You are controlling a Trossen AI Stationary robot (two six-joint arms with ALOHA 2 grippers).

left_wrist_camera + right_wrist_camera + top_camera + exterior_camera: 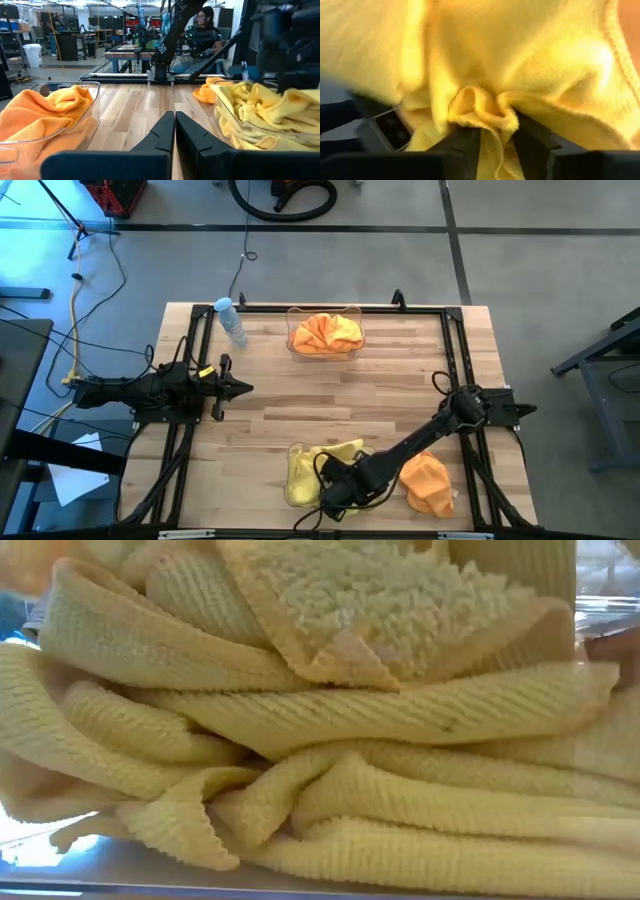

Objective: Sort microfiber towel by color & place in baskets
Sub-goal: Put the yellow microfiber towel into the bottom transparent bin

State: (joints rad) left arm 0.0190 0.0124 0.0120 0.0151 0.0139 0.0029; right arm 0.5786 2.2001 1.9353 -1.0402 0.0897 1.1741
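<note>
Two clear baskets stand on the wooden table. The far one [292,312] holds orange towels [325,333]. The near one [291,450] holds yellow towels [305,472], which fill the low view [320,740]. One orange towel [428,483] lies loose on the table to the right of the near basket. My right gripper [325,490] reaches over the near basket and is shut on a yellow towel [485,60]. My left gripper [240,388] waits shut near the table's left side, its fingers together in the left wrist view [175,131]. My right gripper pinches a bunched fold of the yellow towel [479,111] between its two fingers [466,145]. Several layers are gathered in the pinch. The rest of the cloth spreads beyond the fingers and lies slack among the other yellow towels in the near basket.
A small plastic water bottle [232,320] stands at the table's far left, beside the orange basket. Black frame rails [455,350] run along the table's sides. Bare wood lies between the two baskets [330,400]. Across the room a person [202,30] sits at another table.
</note>
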